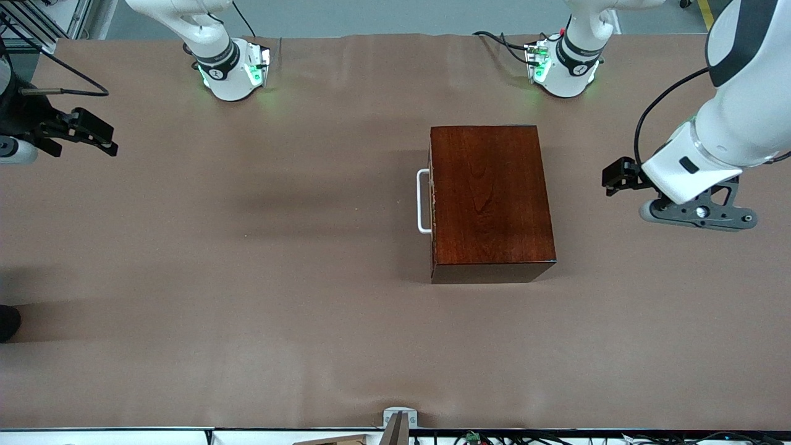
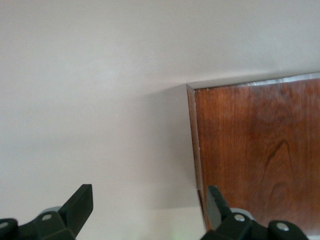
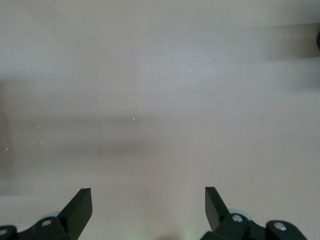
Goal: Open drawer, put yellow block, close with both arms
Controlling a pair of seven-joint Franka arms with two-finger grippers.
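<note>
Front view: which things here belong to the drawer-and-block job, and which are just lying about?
Job:
- box, drawer shut
- white handle
- left gripper, open, beside the box
- right gripper, open, over bare table
No yellow block in view.

Lying about:
- cables by the left arm's base

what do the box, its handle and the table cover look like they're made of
The box looks like wood with a glossy dark reddish-brown stain: grain lines show and its top reflects light. The handle is a white U-shaped bar, smooth; painted metal or plastic, hard to tell which. The table cover looks like a matte brown sheet, perhaps paper or thin fabric, judging by its faint creases and ripples.
</note>
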